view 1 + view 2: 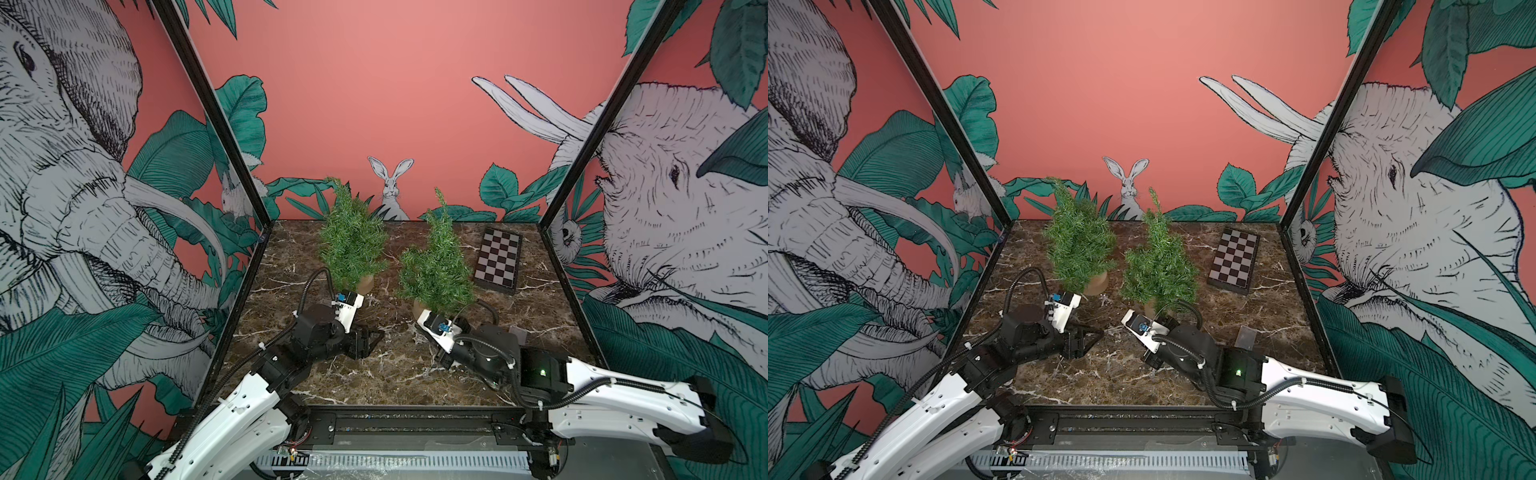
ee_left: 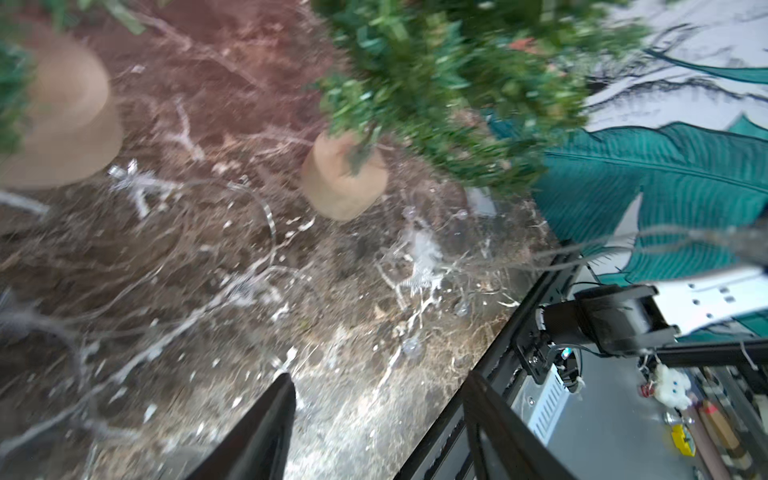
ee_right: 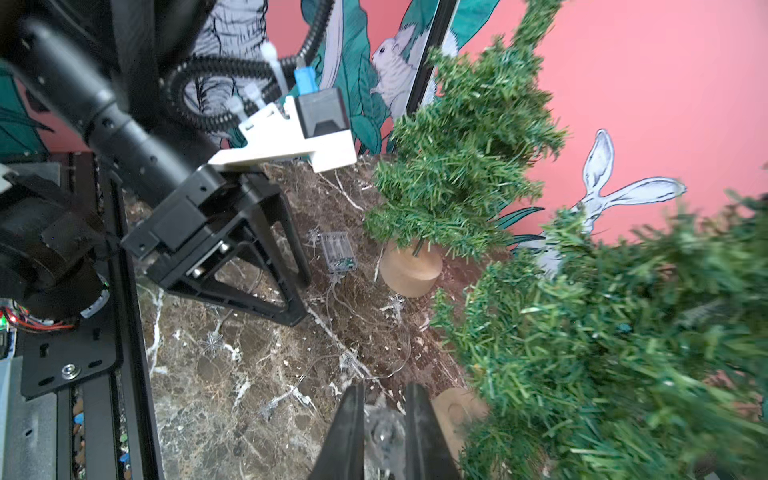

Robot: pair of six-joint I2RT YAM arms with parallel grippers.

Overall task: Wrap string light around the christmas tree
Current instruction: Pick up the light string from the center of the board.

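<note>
Clear string light (image 3: pixel 365 370) is lying on the desk (image 1: pixel 374 374), no tree (image 1: pixel 436 266) wrapped yet, right end effector (image 3: pixel 384 432) pinching it, left end effector (image 3: pixel 266 266) spread.

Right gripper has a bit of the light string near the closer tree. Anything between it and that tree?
Nothing visible does. The right gripper, jaws shut on the string light, sits right beside the near tree's wooden base, branches overhanging.
</note>
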